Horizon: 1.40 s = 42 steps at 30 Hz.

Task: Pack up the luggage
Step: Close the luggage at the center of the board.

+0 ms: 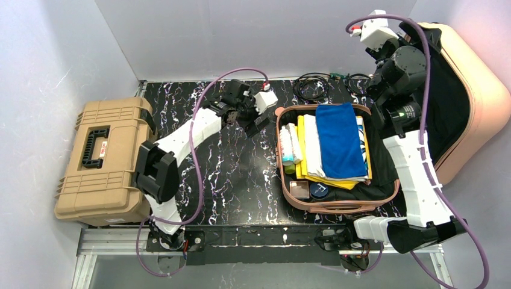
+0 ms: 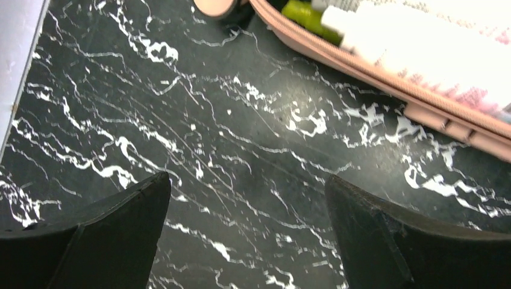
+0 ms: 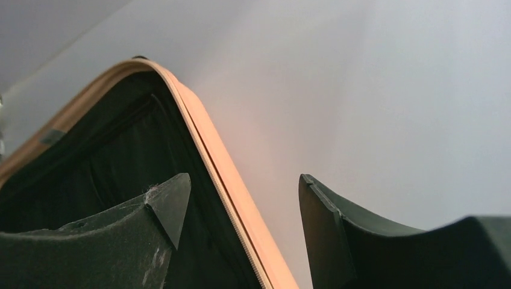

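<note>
Right jaws stand partly apart with nothing in them, the peach rim of the suitcase (image 1: 479, 90) lid showing between them, and left jaws gape wide and bare above the black marbled bench (image 2: 241, 150). That suitcase lies open at the right end of the bench, lid raised, and a shut tan toolbox (image 1: 102, 162) sits at the far left. Inside the base, a folded blue cloth (image 1: 340, 141) tops white and yellow ones, with bottles (image 1: 288, 144) along the left wall.
</note>
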Each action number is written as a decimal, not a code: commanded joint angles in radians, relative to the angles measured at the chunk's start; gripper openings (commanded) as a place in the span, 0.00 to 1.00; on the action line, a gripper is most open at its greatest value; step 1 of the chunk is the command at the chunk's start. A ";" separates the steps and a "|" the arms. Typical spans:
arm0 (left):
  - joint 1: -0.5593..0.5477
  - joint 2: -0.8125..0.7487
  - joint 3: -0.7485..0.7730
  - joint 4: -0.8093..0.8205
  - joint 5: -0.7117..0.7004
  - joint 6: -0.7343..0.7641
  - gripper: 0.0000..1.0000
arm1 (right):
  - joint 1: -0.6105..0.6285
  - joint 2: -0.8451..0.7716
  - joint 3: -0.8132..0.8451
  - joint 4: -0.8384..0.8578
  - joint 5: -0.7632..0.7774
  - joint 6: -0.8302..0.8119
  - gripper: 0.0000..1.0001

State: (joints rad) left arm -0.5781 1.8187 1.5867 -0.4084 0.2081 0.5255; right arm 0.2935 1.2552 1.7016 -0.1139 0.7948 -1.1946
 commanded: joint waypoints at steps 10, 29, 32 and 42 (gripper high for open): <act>0.105 -0.300 -0.172 -0.067 0.010 -0.048 0.98 | -0.065 -0.038 -0.115 0.274 0.144 -0.335 0.64; 0.124 -0.362 -0.213 -0.065 -0.022 -0.064 0.98 | -0.284 -0.008 -0.151 0.058 -0.050 -0.163 0.66; 0.124 -0.361 -0.215 -0.059 -0.027 -0.067 0.98 | -0.284 -0.017 -0.131 0.030 -0.083 -0.122 0.66; 0.124 -0.351 -0.205 -0.052 -0.032 -0.079 0.98 | -0.284 -0.011 -0.130 -0.008 -0.100 -0.108 0.63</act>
State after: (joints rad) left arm -0.4599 1.4960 1.3800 -0.4564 0.1795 0.4603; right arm 0.0132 1.2488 1.5616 -0.1619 0.6769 -1.2964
